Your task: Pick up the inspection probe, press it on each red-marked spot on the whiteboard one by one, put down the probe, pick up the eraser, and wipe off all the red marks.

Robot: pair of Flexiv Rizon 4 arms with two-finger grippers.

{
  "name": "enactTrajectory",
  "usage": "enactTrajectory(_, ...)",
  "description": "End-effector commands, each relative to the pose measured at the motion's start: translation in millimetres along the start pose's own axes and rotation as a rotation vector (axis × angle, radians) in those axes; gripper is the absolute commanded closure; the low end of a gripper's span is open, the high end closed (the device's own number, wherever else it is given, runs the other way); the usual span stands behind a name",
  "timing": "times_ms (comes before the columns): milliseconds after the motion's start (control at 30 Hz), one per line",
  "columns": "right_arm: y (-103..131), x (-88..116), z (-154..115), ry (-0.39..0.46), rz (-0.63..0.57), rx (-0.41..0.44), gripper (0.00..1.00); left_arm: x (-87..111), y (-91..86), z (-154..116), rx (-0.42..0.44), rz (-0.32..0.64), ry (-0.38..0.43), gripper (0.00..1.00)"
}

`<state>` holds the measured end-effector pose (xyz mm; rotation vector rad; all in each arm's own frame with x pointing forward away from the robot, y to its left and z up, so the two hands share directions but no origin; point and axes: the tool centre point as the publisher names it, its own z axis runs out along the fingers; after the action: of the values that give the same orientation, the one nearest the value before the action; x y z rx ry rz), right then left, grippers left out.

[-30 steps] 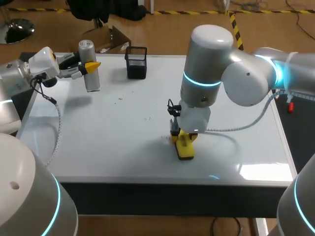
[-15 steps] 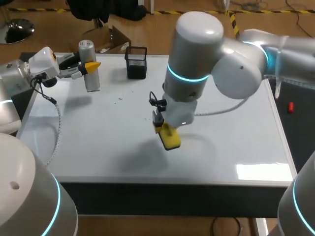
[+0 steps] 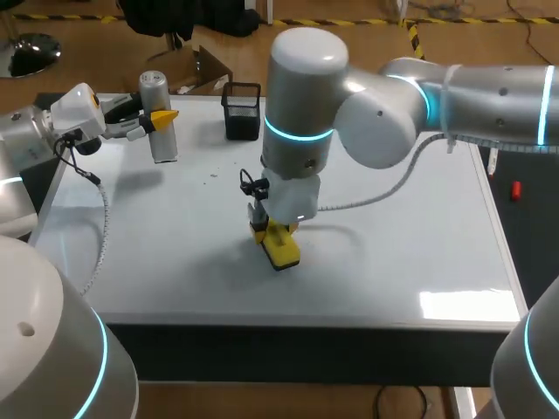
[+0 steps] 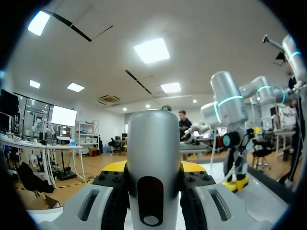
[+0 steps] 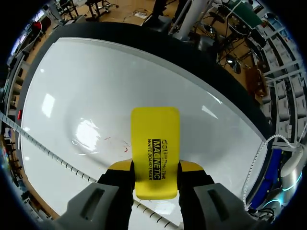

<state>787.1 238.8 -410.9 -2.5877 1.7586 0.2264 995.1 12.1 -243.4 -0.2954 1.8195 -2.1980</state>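
The whiteboard covers the table. My right arm reaches to its middle, where the right gripper is shut on a yellow eraser whose end is a little above the board. In the right wrist view the eraser sits between the fingers of the gripper, with faint red marks on the board just beside it. At the back left, my left gripper is shut on the silver cylindrical probe, held upright. The left wrist view shows the probe clamped in the gripper.
A black mesh cup stands at the back edge, between the two arms. A few small dark specks lie on the board left of the eraser. The board's right half is bare under my right arm.
My right arm has lifted the eraser and carried it leftward over the board, from right of centre to the middle. The left arm and the probe have stayed still.
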Motion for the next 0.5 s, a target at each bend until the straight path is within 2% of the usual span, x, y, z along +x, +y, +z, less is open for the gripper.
enactTrajectory(33,-6,1,5,0.003,-0.003,-0.024,1.0,0.7,-0.9,0,0.001,0.002,-0.002,1.0)
enactTrajectory(267,2,14,11,-0.002,0.012,-0.031,1.0,0.7,-0.9,0,0.001,0.002,-0.002,1.0)
enactTrajectory(500,14,39,16,0.003,0.064,-0.046,1.0,0.7,-0.9,0,0.001,0.002,-0.002,1.0)
